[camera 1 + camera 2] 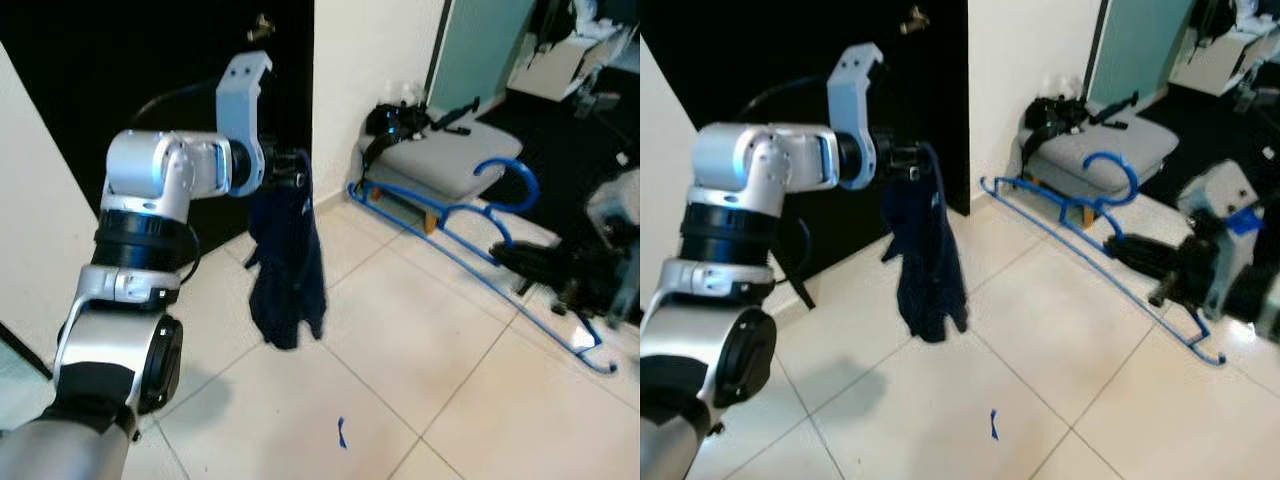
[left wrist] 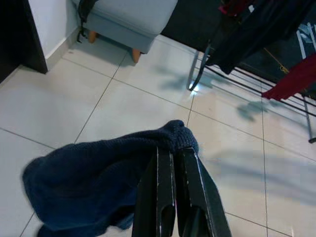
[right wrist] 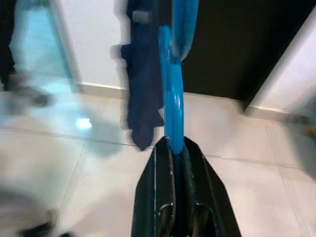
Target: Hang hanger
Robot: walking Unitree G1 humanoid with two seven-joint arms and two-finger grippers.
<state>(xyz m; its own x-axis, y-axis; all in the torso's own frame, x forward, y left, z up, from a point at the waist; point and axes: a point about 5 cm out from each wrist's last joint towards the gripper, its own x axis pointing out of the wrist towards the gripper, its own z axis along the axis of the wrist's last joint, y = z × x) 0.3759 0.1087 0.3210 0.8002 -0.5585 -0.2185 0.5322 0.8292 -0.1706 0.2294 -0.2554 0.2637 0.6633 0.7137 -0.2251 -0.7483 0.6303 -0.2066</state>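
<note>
Holding the dark navy knitted garment [image 1: 288,265] pinched up at centre-left, your left gripper [image 2: 174,148] lets it dangle clear while your right gripper [image 3: 174,143], at right, clamps the blue plastic hanger [image 1: 470,235].

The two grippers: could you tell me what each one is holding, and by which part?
Left gripper pinches the dark blue garment at its top edge. Right gripper clamps the blue hanger near its hook.

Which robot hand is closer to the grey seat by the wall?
Right. The right hand holds the blue hanger just in front of the grey seat; the left hand holds dark blue clothing farther away, by the doorway.
</note>
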